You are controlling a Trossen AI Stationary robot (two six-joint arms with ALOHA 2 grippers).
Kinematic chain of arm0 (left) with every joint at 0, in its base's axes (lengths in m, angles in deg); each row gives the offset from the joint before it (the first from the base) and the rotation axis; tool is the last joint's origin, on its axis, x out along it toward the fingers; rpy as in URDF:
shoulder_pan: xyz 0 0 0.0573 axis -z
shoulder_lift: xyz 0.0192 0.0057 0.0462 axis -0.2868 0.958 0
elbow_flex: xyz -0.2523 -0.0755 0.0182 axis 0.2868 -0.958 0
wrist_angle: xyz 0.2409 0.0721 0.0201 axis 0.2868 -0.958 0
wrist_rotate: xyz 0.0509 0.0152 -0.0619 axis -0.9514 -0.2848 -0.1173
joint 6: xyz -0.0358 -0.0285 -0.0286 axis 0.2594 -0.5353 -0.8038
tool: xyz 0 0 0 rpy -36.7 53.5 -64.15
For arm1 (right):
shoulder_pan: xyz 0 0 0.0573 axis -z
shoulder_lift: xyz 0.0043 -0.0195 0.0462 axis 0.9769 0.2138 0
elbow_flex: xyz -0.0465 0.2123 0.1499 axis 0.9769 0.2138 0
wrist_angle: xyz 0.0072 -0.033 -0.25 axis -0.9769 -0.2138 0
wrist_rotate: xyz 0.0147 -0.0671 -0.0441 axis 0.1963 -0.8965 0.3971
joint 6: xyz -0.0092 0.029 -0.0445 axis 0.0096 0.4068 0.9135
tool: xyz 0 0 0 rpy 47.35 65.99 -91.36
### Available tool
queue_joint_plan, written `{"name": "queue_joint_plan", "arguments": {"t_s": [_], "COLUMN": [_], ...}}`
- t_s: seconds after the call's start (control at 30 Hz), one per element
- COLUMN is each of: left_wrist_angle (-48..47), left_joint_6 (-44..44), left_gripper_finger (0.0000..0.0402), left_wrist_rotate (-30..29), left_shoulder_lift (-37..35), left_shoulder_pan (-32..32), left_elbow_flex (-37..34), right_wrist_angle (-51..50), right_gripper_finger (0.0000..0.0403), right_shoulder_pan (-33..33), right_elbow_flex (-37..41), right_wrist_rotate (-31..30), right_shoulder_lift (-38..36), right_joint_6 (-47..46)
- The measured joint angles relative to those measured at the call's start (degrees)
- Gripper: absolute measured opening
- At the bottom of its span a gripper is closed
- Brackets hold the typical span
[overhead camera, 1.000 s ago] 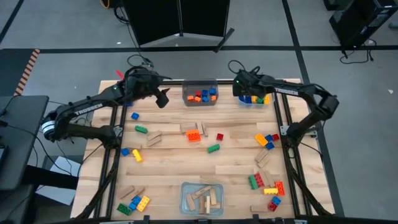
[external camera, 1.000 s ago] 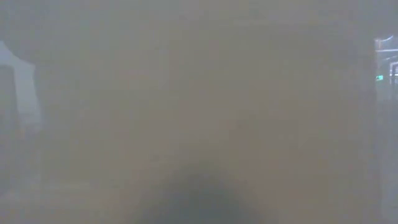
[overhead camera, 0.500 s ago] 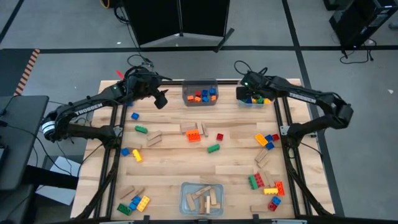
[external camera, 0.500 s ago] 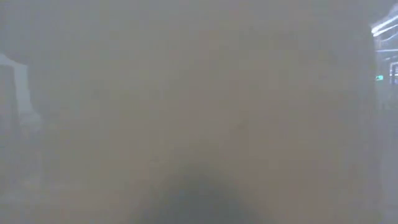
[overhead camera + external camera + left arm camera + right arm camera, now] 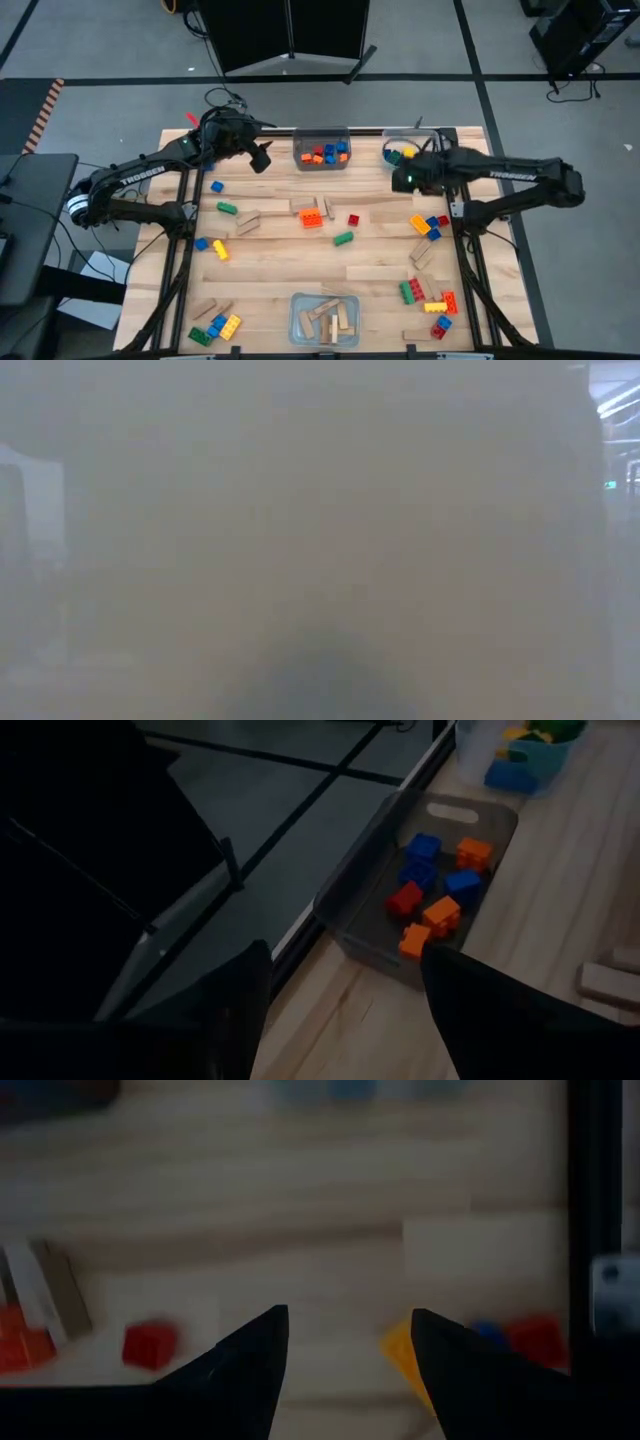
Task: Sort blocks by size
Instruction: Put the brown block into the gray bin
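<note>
Wood table (image 5: 380,255) far edge | right claw (image 5: 404,181) open, empty

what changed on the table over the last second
The right gripper swung away from the far right bin, where it hovered a second ago, and now hangs over bare table nearer the middle, its fingers apart and empty. That bin's bricks show again. The left gripper stayed open beside the middle far bin. The scattered blocks and the near bin of wooden blocks did not move.
</note>
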Motion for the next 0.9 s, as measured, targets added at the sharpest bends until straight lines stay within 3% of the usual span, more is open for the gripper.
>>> {"name": "queue_joint_plan", "arguments": {"t_s": [0.13,0.33,0.5,0.63,0.9], "left_wrist_angle": [1.4,2.9,2.7,3.0,3.7], "left_joint_6": [0.0,0.0,-0.1,-0.1,-0.1], "left_gripper_finger": [0.0264,0.0264,0.0264,0.0264,0.0264], "left_wrist_rotate": [0.0,0.0,0.0,0.0,0.0], "left_shoulder_lift": [0.0,0.0,0.0,0.0,0.0], "left_shoulder_pan": [0.0,0.0,0.0,0.0,0.0], "left_elbow_flex": [0.0,0.0,0.0,0.0,0.0], "right_wrist_angle": [-0.7,0.2,6.4,11.4,12.1], "right_gripper_finger": [0.0226,0.0235,0.0245,0.0251,0.0251], "right_shoulder_pan": [-8.6,-21.8,-32.0,-36.1,-40.5], "right_elbow_flex": [0.4,5.7,10.4,12.9,14.4], "right_wrist_rotate": [2.2,10.1,11.6,14.2,15.6], "right_shoulder_lift": [1.4,3.0,3.1,4.0,8.3], "right_joint_6": [-10.7,-30.8,-47.8,-50.3,-47.7]}}
